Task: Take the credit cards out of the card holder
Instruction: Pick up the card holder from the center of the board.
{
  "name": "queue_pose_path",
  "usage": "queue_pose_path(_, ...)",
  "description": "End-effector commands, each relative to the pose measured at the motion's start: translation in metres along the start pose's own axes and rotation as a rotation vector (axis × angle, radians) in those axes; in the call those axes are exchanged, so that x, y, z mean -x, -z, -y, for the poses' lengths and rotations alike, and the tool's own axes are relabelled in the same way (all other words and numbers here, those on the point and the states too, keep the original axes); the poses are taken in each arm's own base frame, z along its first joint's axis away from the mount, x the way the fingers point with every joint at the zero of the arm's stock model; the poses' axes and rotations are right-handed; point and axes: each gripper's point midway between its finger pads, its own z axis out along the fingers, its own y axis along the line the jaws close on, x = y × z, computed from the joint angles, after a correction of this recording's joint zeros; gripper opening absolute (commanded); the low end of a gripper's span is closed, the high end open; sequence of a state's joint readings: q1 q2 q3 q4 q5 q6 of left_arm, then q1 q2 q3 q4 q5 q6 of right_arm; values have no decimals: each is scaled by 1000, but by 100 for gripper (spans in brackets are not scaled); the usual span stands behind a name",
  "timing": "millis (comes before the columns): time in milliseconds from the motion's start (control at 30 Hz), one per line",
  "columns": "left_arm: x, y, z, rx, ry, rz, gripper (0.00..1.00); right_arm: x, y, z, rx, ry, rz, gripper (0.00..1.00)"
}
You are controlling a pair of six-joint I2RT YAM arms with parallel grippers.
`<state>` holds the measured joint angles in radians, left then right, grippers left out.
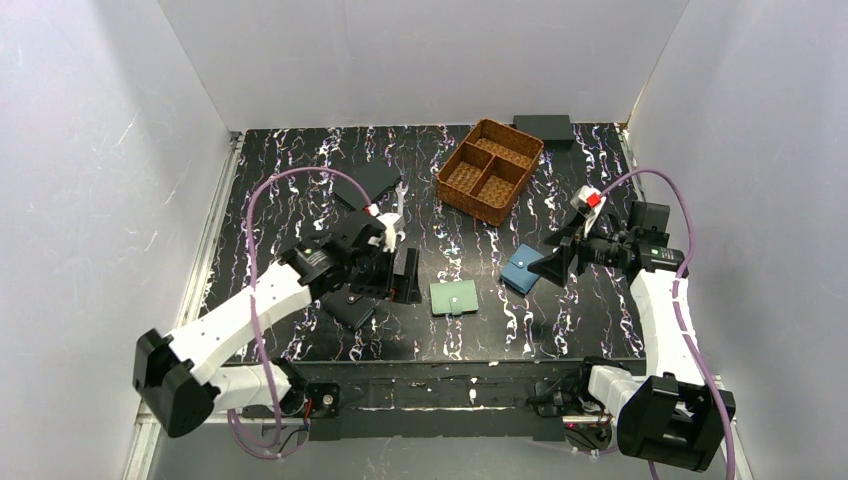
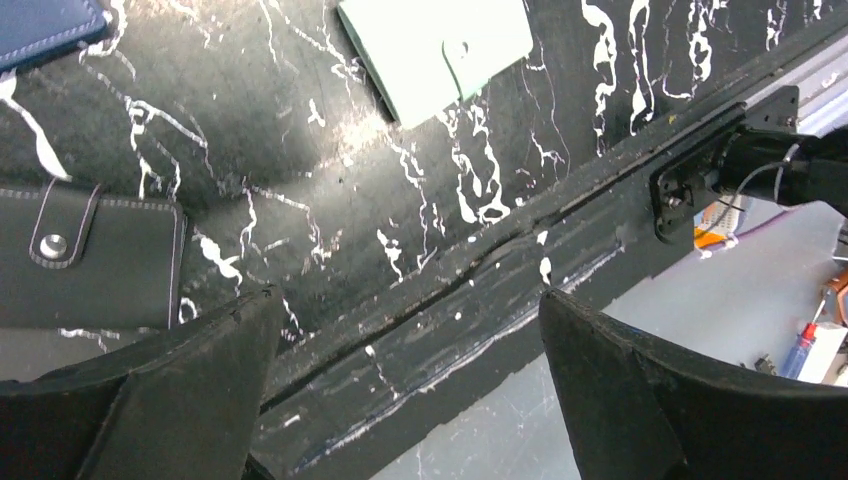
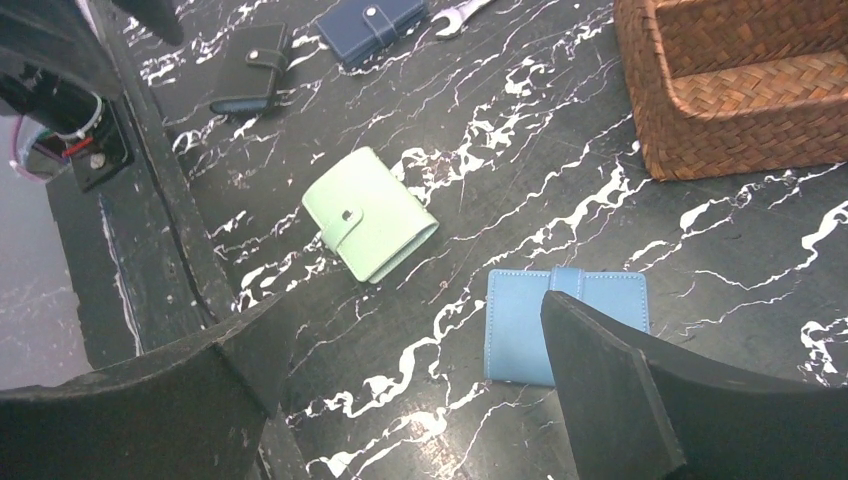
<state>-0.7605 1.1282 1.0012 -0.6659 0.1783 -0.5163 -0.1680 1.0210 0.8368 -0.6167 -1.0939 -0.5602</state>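
Both sets of jaws hang wide apart, gripping nothing. The card holder [image 3: 368, 213], mint green, lies flat and closed on the marbled surface [image 1: 300, 160], snap tab buttoned down. It sits between the two sets of jaws: straight out ahead of the left jaws' gap, and ahead of the right jaws, slightly toward their left finger. No credit cards are showing. They are presumably tucked inside, so extraction hasn't begun.

The step now is popping that snap. The best bet is for one set of jaws to press down on the body while the other hooks a fingertip under the tab's rounded free end and peels upward. Without a pin, a light wallet like this will likely skate on the slick surface.

Watch the decoys. The blue wallet [image 3: 520, 325] lies right under the right jaws, partly behind their right finger. A black snap wallet [image 2: 90, 255] sits just outside the left jaws' left finger, with a navy wallet [image 2: 50, 25] farther ahead on that side.

As for writing, no brand, logo or label reads on any wallet. Fine embossing could be escaping these views.
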Motion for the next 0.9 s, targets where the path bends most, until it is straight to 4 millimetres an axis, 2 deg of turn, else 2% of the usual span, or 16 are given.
queue_pose_path(0, 27, -16, 16, -40, -80, 43, 99, -6, -5, 2, 33, 71, 32, 100)
queue_pose_path(200, 43, -50, 27, -141, -362, 54, 99, -11, -5, 2, 42, 81, 20, 100)
queue_pose_path(300, 47, -64, 29, -169, -436, 54, 99, -13, -4, 1, 36, 93, 12, 100)
queue_pose_path(533, 43, -84, 33, -208, -441, -15, 99, -20, -4, 1, 26, 118, -8, 100)
queue_pose_path(867, 33, -92, 40, -284, -383, -49, 99, -36, -2, -3, 37, 172, -45, 100)
